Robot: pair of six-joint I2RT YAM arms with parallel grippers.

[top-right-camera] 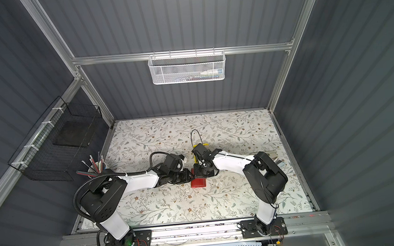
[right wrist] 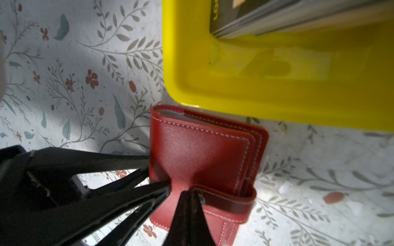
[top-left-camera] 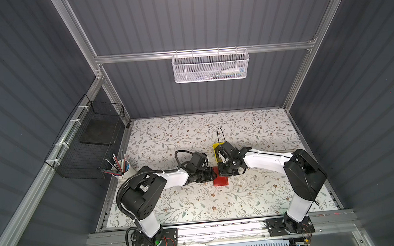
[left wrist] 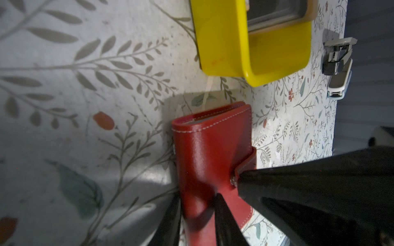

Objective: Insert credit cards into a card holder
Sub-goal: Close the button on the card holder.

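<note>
The red card holder [top-left-camera: 222,182] [top-right-camera: 198,183] lies closed on the floral table between both arms. In the left wrist view my left gripper [left wrist: 197,197] is shut on the card holder [left wrist: 209,149] at its spine edge, one finger on each side. My right gripper [right wrist: 190,193] is shut on the snap end of the strap of the card holder [right wrist: 202,153]; its fingers [left wrist: 298,191] show on that strap. The credit cards [left wrist: 275,15] [right wrist: 266,19], a dark stack, stand in the yellow tray [left wrist: 221,42] [right wrist: 277,95] just beyond the holder.
The yellow tray [top-left-camera: 215,148] sits partly under the right wrist. A stapler [left wrist: 339,68] [top-right-camera: 277,158] lies near the right table edge. A white cup of pencils [top-left-camera: 124,169] stands at the left edge. A black wire basket [top-left-camera: 90,145] hangs on the left wall.
</note>
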